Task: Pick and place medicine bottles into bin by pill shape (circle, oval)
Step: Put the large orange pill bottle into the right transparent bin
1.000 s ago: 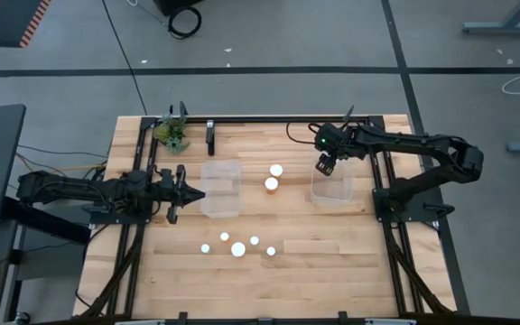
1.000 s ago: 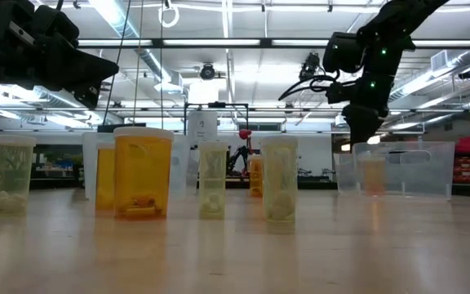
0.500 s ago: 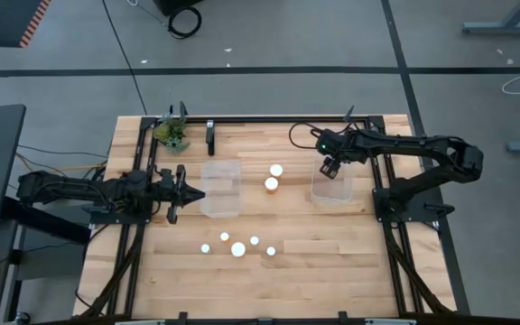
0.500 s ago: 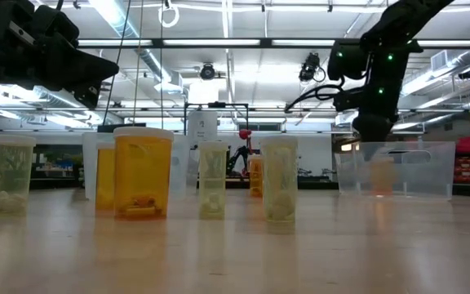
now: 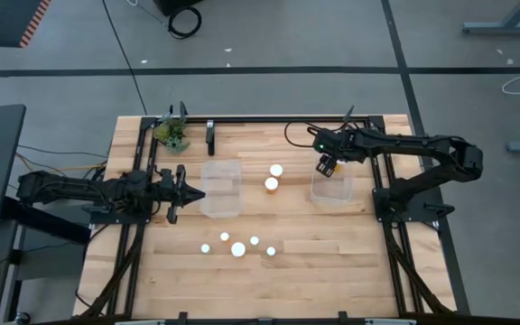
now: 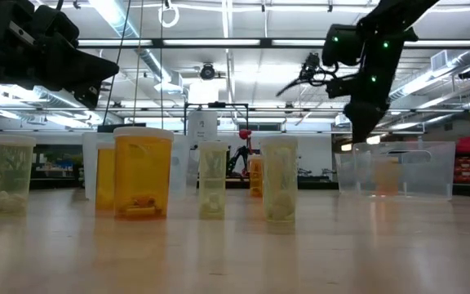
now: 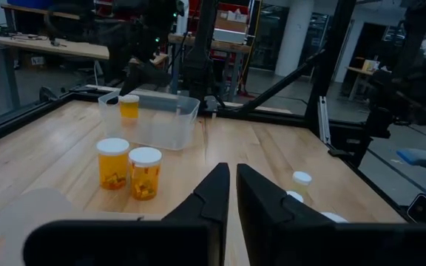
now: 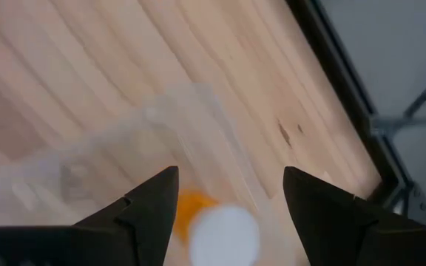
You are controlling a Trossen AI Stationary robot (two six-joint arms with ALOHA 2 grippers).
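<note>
**Amber bottle lies in the right tub**

An amber bottle (image 8: 217,225) rests inside the right tub (image 5: 331,188) — right gripper (image 8: 228,193) above, jaws released; left tub (image 5: 221,188) at nine o'clock; left gripper (image 5: 190,193) beside it, fingers closed.

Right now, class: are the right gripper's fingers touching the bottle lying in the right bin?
Apart. The right wrist view shows the right gripper open, its fingers spread wide of the bottle below, with bin floor visible between.
</note>
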